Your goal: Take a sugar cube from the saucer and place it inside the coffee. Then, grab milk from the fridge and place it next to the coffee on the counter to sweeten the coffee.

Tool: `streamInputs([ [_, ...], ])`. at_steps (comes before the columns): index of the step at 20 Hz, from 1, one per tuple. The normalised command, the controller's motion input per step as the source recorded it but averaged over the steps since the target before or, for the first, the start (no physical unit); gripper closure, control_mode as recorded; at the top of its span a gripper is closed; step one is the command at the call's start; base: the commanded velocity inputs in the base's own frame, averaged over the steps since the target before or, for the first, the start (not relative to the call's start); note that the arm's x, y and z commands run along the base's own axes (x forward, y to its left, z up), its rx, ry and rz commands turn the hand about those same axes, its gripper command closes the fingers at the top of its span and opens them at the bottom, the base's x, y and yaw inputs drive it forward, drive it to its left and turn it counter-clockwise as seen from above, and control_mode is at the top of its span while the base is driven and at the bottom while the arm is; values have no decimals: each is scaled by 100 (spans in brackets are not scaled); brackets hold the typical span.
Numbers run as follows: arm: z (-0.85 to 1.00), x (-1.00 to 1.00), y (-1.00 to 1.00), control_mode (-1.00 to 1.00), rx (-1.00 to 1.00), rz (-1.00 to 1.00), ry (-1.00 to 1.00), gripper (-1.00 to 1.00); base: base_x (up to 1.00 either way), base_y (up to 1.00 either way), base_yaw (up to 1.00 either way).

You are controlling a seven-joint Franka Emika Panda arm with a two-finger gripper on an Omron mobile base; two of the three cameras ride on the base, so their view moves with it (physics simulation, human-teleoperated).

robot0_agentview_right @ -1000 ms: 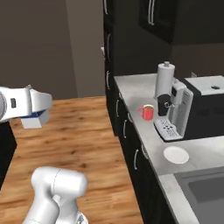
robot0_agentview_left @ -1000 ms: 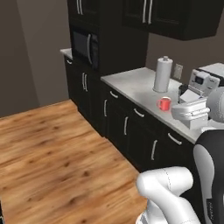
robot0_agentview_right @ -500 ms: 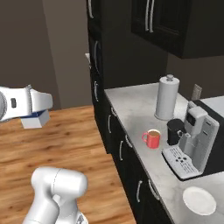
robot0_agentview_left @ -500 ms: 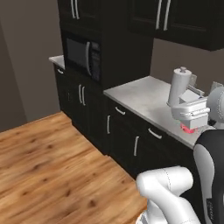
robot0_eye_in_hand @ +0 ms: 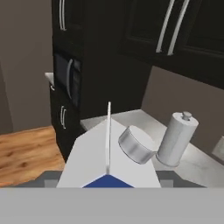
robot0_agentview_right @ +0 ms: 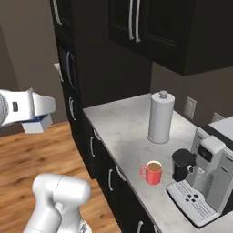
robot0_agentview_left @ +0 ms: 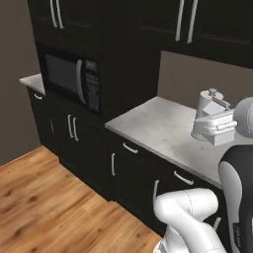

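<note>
My gripper (robot0_agentview_right: pixel 38 119) is shut on the milk (robot0_eye_in_hand: pixel 108 155), a white carton with a gabled top, a round cap and a dark blue band. In the right base view the milk (robot0_agentview_right: pixel 39 124) hangs at the far left, over the wood floor and short of the counter (robot0_agentview_right: pixel 119 129). The same hand (robot0_agentview_left: pixel 215 126) shows at the right of the left base view, above the counter (robot0_agentview_left: pixel 157 123). The coffee (robot0_agentview_right: pixel 152 172), a red mug with brown liquid, stands near the counter's front edge beside the coffee machine (robot0_agentview_right: pixel 203 182). The saucer and the fridge are out of view.
A paper-towel holder (robot0_agentview_right: pixel 161 116) stands behind the mug, toward the wall. A tall black cabinet with a built-in microwave (robot0_agentview_left: pixel 70 74) closes the counter's far end. Black upper cabinets (robot0_agentview_right: pixel 150 27) hang over the worktop. Bare marble lies between the mug and the tall cabinet.
The whole scene has shifted in both base views, so the base has driven. The counter and mug are nearer, and the saucer has left view. The milk stays in the gripper.
</note>
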Motion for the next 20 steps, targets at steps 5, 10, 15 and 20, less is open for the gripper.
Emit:
streamInputs([
  [5,0,0,0,100,0,0,0,100,40,27,-40],
  [10,0,0,0,100,0,0,0,100,1,47,-51],
  [15,0,0,0,100,0,0,0,100,2,37,-62],
  [20,0,0,0,100,0,0,0,100,16,44,-65],
])
